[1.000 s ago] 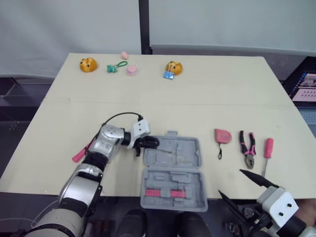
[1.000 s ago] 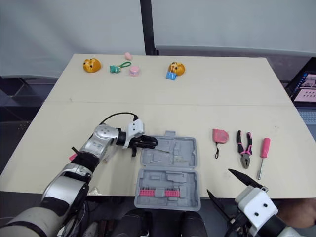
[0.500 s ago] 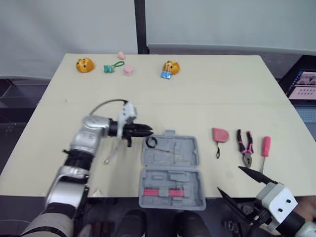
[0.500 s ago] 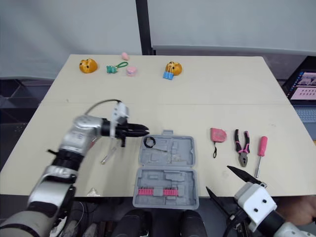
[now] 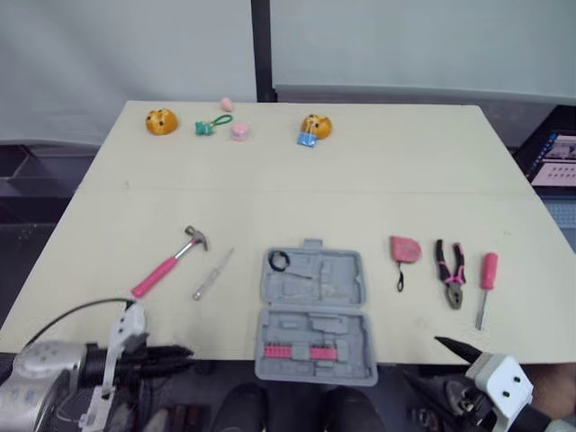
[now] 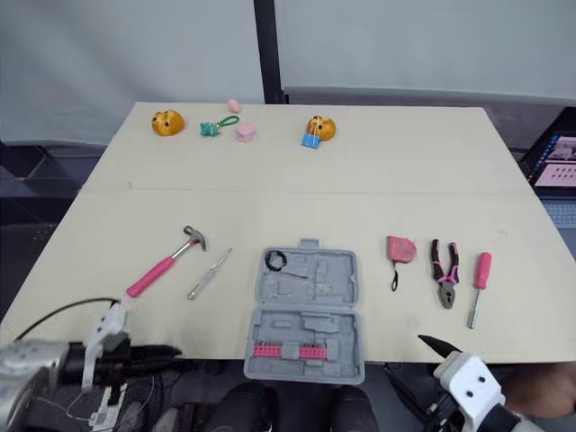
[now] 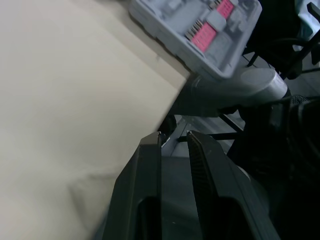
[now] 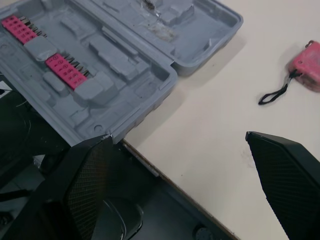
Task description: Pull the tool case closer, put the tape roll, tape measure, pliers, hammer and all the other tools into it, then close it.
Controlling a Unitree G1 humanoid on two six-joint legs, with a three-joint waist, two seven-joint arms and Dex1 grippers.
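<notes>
The grey tool case (image 5: pixel 312 310) lies open at the table's front edge, with pink bit strips in its near half. A black tape roll (image 5: pixel 279 261) rests in the far left corner of its far half. Left of the case lie a pink-handled hammer (image 5: pixel 169 263) and a small metal screwdriver (image 5: pixel 212 274). To the right are the pink tape measure (image 5: pixel 405 248), pliers (image 5: pixel 450 272) and a pink screwdriver (image 5: pixel 486 277). My left gripper (image 5: pixel 173 358) hangs shut and empty below the front left edge. My right gripper (image 8: pixel 177 136) is open wide, off the front edge by the case's right corner.
Small toys line the far edge: two orange figures (image 5: pixel 161 120) (image 5: pixel 316 125), a green keychain (image 5: pixel 212 123) and pink pieces (image 5: pixel 239 130). The wide middle of the table (image 5: pixel 297 198) is bare. A screen (image 5: pixel 556 160) stands off the right side.
My left arm has pulled back from the case's far left corner to below the front left edge, leaving the tape roll in the case and uncovering the hammer. The right gripper sank slightly.
</notes>
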